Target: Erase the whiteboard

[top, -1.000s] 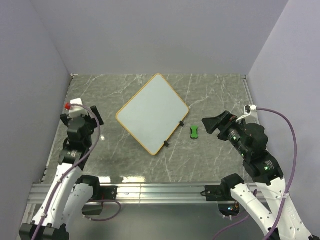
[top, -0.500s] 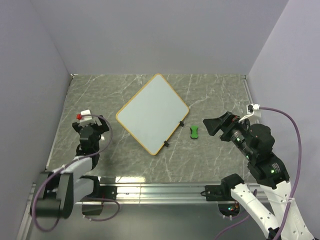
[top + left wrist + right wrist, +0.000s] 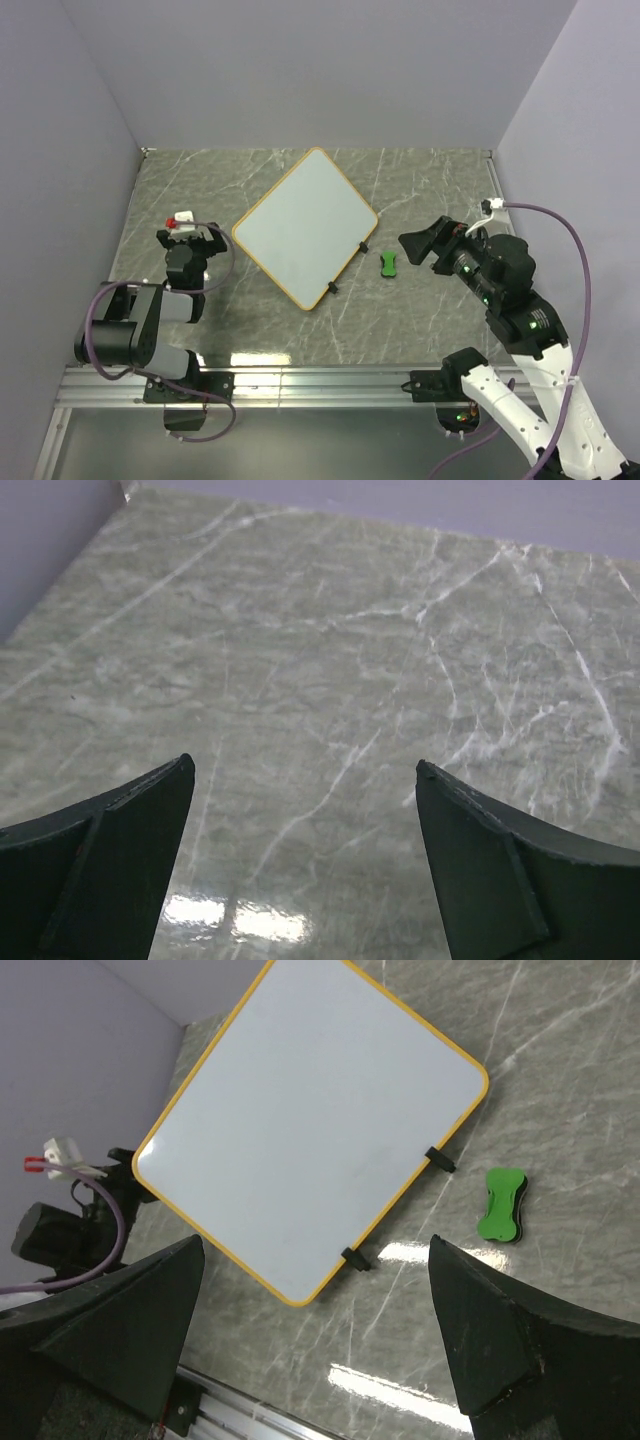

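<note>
The whiteboard (image 3: pixel 305 228) lies flat mid-table, turned like a diamond, with an orange rim and two small black feet (image 3: pixel 363 247). Its surface looks clean, with no marks. It also shows in the right wrist view (image 3: pixel 310 1130). The small green eraser (image 3: pixel 389 263) lies on the table just right of the board and shows in the right wrist view too (image 3: pixel 503 1205). My right gripper (image 3: pixel 420 247) is open and empty, held above the table right of the eraser (image 3: pixel 315 1250). My left gripper (image 3: pixel 188 238) is open and empty, low over bare table left of the board (image 3: pixel 302 768).
The marble table (image 3: pixel 420 180) is walled at the back and both sides. An aluminium rail (image 3: pixel 320 385) runs along the near edge. The left arm (image 3: pixel 70 1230) is folded low at the board's left corner, with a purple cable looped beside it.
The left arm has folded down and its gripper has moved right, closer to the board's left corner. The right gripper has barely moved. Board and eraser have not moved.
</note>
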`<action>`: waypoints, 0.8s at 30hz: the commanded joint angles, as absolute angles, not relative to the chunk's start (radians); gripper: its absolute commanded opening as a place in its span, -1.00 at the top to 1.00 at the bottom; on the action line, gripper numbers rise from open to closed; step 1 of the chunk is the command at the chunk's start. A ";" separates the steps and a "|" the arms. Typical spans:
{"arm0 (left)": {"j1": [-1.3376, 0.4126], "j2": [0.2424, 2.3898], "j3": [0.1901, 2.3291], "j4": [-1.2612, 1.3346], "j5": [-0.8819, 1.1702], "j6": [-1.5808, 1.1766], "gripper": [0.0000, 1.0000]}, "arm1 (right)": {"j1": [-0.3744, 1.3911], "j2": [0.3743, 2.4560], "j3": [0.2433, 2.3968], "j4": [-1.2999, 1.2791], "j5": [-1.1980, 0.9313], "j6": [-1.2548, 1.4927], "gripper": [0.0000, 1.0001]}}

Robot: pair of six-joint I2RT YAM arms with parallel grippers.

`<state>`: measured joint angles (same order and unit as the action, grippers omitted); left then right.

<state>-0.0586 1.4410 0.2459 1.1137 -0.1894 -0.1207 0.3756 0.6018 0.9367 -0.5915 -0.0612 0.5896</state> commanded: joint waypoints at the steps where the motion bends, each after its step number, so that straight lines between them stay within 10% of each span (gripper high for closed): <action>1: -0.060 1.467 0.201 1.295 -0.166 -0.112 -0.99 | 0.382 0.626 0.931 -0.502 -0.055 0.564 -1.00; 24: -0.044 1.460 0.238 1.230 -0.187 -0.144 -0.99 | 0.382 0.847 1.040 -0.321 0.075 0.508 -0.99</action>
